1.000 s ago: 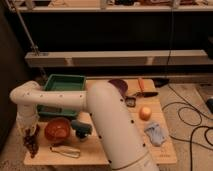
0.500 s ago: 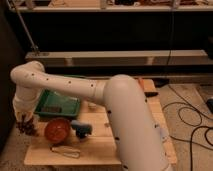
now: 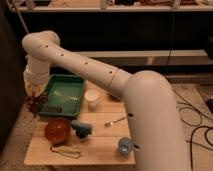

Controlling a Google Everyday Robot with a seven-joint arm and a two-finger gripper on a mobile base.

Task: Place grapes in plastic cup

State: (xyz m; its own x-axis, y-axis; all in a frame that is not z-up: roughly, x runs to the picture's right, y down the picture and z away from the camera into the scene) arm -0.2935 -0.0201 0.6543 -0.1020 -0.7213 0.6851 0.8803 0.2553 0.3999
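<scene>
Over the left edge of the tabletop (image 3: 100, 139), just beside the green tray (image 3: 62, 92), the robot's hand (image 3: 35, 96) hangs high with the grapes (image 3: 36, 104) in it. The dark bunch dangles from the hand, so the hand looks squeezed shut on the grapes. The plastic cup (image 3: 125, 146) is the small light-blue one at the front right of the tabletop. It is close to the big white arm (image 3: 85, 65) and well apart from the hand. To do this step well, the hand should first stay high, so the long bunch does not drag on the tray's rim. Then it should cross to the right and toward the front. On the way sit the orange bowl (image 3: 57, 130), a dark blue thing (image 3: 81, 127) next to it, the taller white cup (image 3: 92, 98) and a fork (image 3: 115, 121), so the grapes should ride above all of them. The white cup is the wrong one and should be left alone. The blue cup is small and the bunch is long, so the hand should stop right over the middle of the rim and lower the bottom of the bunch in first. It should let go only when most of the grapes are inside. A fast move could swing the bunch and tip the light cup.
</scene>
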